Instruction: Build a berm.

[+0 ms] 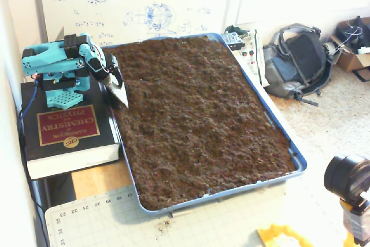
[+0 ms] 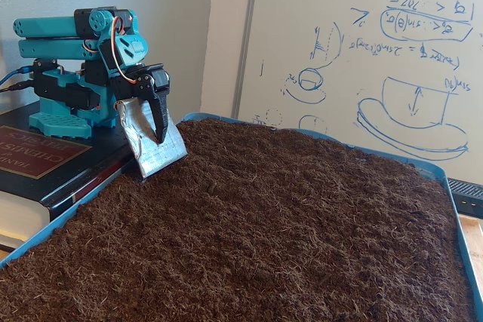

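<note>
Overall: a teal arm (image 1: 58,62) sits folded at the left edge of a blue tray (image 1: 296,155) filled with dark brown soil (image 1: 196,114) in both fixed views.

Arm base: it stands on a thick black-and-red book (image 1: 66,128), which lies on the desk (image 1: 98,180) just beside the tray's left wall.

Hand: the hand (image 2: 155,137) points down over the tray's far-left corner; its black fingers (image 2: 157,103) are closed on a flat silvery scoop (image 2: 151,145). The scoop's lower edge touches or nearly touches the soil next to the tray wall; I cannot tell which.

Scoop in the other fixed view: the hand (image 1: 118,88) and scoop (image 1: 118,93) lie over the left margin of the soil, close to the book.

Berm: no raised ridge shows. The soil surface (image 2: 287,224) is crumbly and roughly level from wall to wall, with only small bumps, so the berm is not yet formed anywhere in the tray.

Tray rim: the blue rim (image 2: 423,167) shows along the far side below the whiteboard (image 2: 362,50).

Surroundings: a whiteboard with blue sketches (image 1: 133,4) stands behind the tray; a grey backpack (image 1: 298,62) lies on the floor to the right; a green cutting mat (image 1: 115,218) lies at the front of the desk; a black camera (image 1: 350,180) sits at the lower right.
</note>
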